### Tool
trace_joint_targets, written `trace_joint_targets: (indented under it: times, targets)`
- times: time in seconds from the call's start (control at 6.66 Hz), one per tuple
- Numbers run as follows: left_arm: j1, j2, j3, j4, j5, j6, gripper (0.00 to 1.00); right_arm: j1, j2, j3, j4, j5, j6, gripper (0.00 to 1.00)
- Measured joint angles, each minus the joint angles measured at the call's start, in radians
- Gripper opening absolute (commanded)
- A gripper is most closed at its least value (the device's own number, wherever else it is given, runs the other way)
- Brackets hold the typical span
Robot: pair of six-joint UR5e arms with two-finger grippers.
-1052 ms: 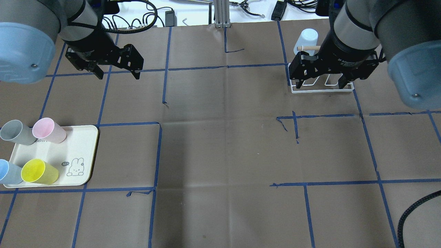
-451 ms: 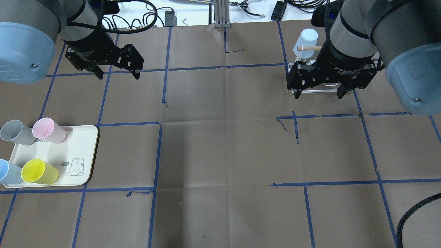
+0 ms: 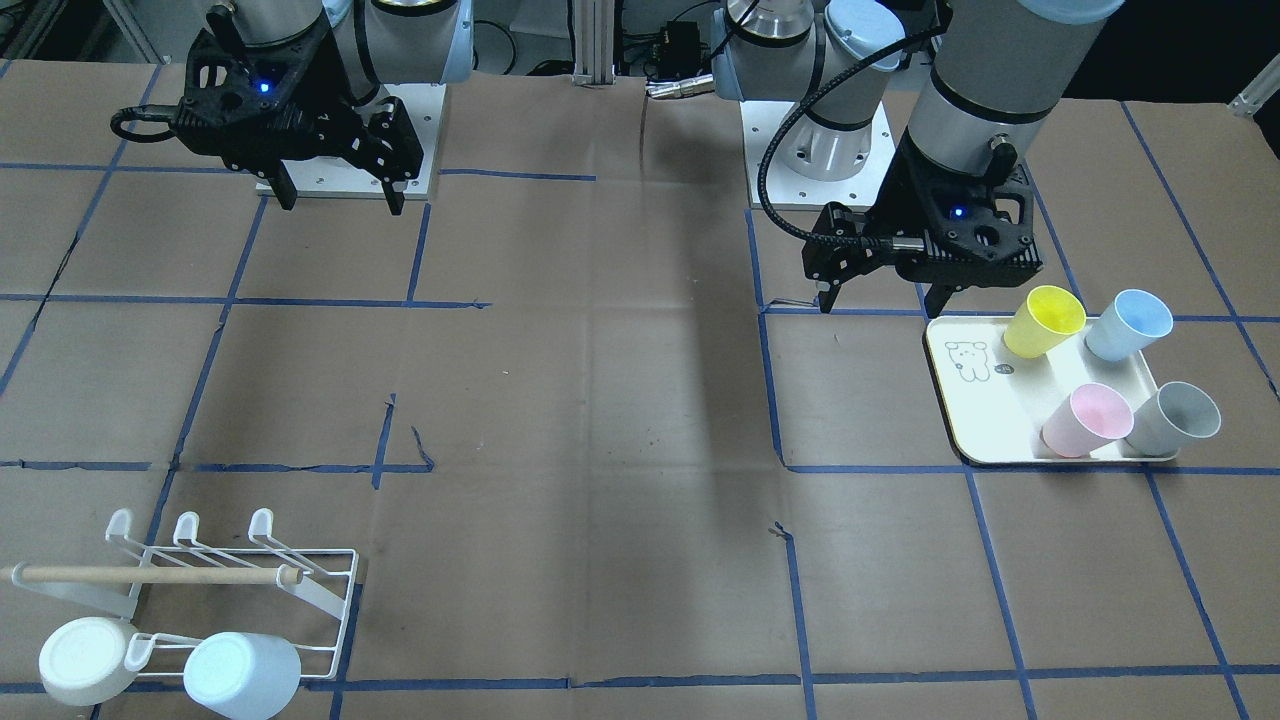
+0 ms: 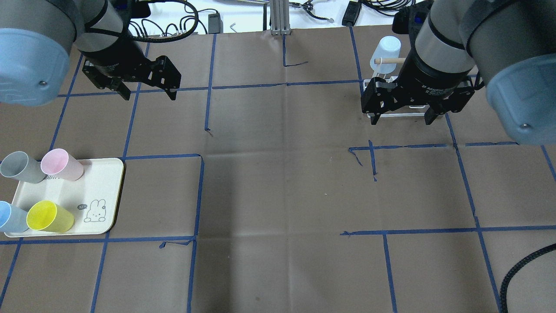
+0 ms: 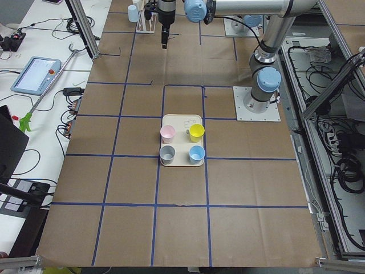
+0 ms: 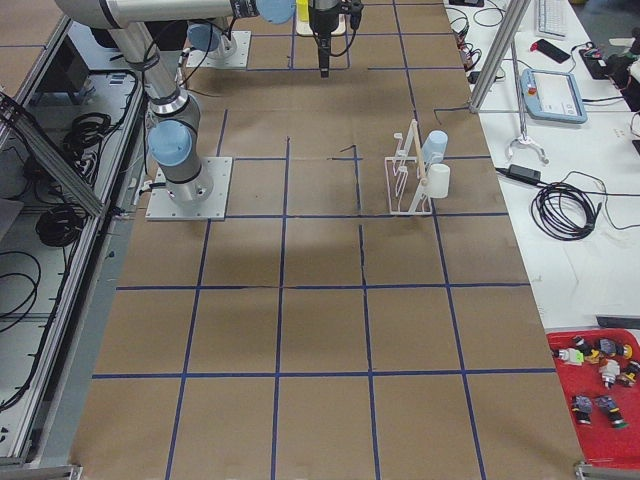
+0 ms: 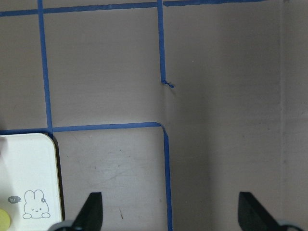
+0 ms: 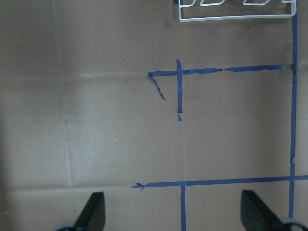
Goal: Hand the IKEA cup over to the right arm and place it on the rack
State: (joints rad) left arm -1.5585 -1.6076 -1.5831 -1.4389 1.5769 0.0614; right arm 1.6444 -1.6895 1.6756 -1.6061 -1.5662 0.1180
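While four cups (image 3: 1043, 322) stand on the tray (image 3: 985, 415), two cups (image 3: 242, 675) on rack (image 3: 150, 575)

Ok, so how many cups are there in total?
6. Four sit on the tray: yellow cup, blue cup, pink cup, grey cup. Two hang on the rack: white cup, pale blue cup. None seem hidden.

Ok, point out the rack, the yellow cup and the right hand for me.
rack (image 3: 150, 575), front-facing view, on its wooden dowel.
yellow cup (image 3: 1025, 338), front-facing view, on its outer wall.
right hand (image 4: 402, 121), overhead view, midway between its open fingertips.
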Motion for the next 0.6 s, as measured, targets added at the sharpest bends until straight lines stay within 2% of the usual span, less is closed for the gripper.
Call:
trace_joint_targets:
  times: [0.6]
  targets:
    - [0.0, 0.0, 0.0, 0.0, 0.0, -0.004, 1.0, 0.0, 0.006, 0.001, -0.003, 0.005, 0.0, 1.0]
